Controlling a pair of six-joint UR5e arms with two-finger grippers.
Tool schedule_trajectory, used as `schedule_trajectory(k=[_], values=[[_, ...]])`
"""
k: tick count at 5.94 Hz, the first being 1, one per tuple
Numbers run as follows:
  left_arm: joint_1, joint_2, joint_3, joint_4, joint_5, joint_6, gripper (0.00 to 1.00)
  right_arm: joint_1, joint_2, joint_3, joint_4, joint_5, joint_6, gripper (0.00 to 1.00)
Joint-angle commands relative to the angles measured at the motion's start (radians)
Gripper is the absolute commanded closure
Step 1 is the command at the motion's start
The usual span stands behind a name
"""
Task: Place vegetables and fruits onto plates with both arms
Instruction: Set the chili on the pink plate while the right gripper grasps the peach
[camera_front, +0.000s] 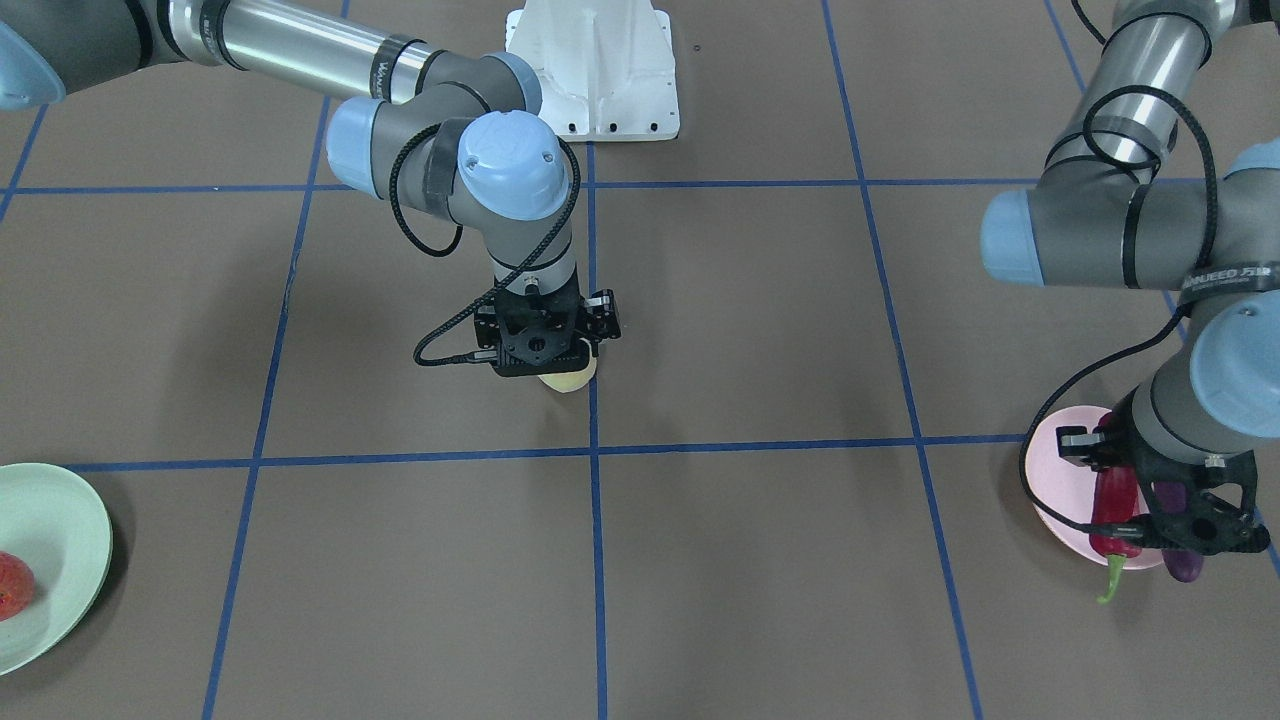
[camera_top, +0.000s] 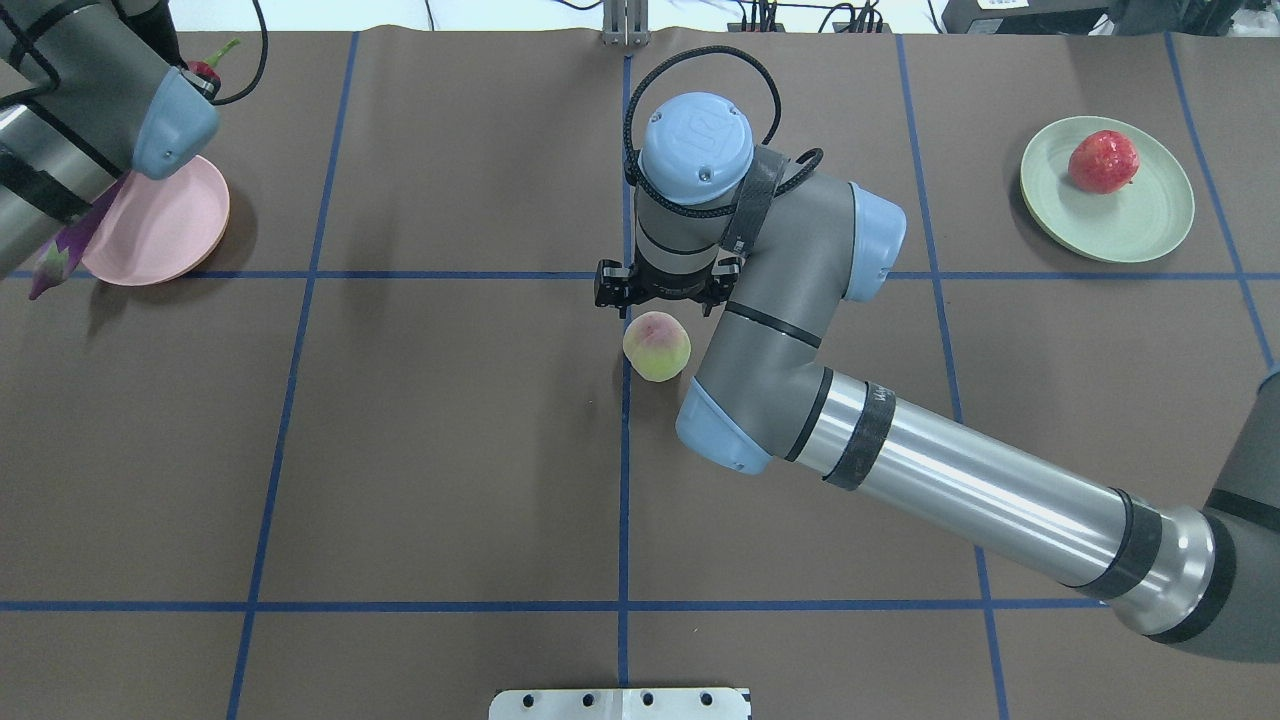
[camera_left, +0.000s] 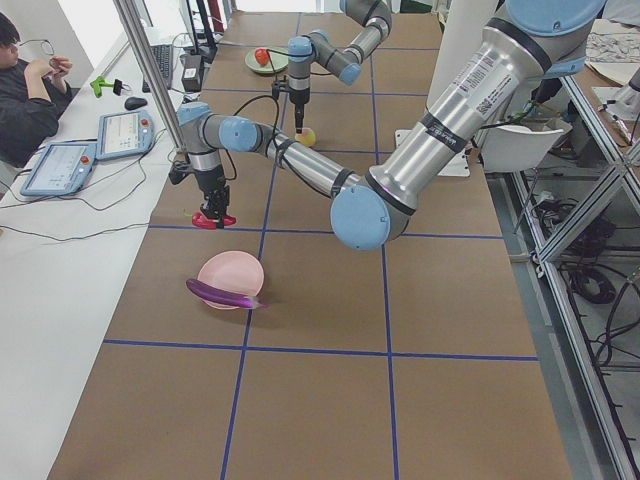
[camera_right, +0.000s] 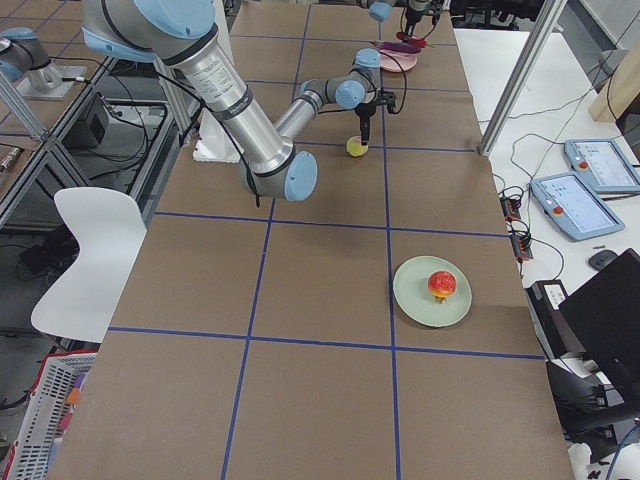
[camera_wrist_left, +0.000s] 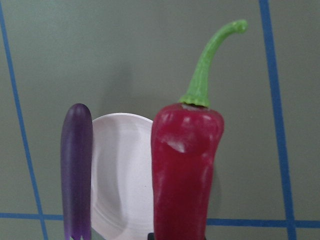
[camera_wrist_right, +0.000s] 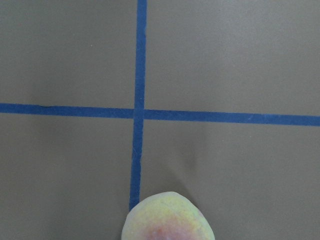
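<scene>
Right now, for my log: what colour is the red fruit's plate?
Plate: pale mint green, overhead exterior view.

Front view: right gripper covered most of the yellow-green fruit, so its jaw state was unreadable. Green plate and red fruit were cut by the left edge. Left gripper fingertips were masked by its own body. Left wrist view: chili pepper lower end was cropped.

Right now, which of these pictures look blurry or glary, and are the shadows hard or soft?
Left wrist view: the chili pepper looms large with a pale glare patch, the eggplant is soft-edged, and the pink plate looks washed nearly white. Right wrist view: the yellow-green fruit is cropped and blurry, the blue tape sharper. Overhead view: bright streaks on the right arm; shadows soft.
</scene>
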Motion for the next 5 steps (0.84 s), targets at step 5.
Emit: schedule_trajectory(k=[5], values=[[0.044,0.044,0.175,-0.187,0.159,0.008,1.0,-0.033,-0.001,-0.025,0.002,-0.013,-0.012,0.01]])
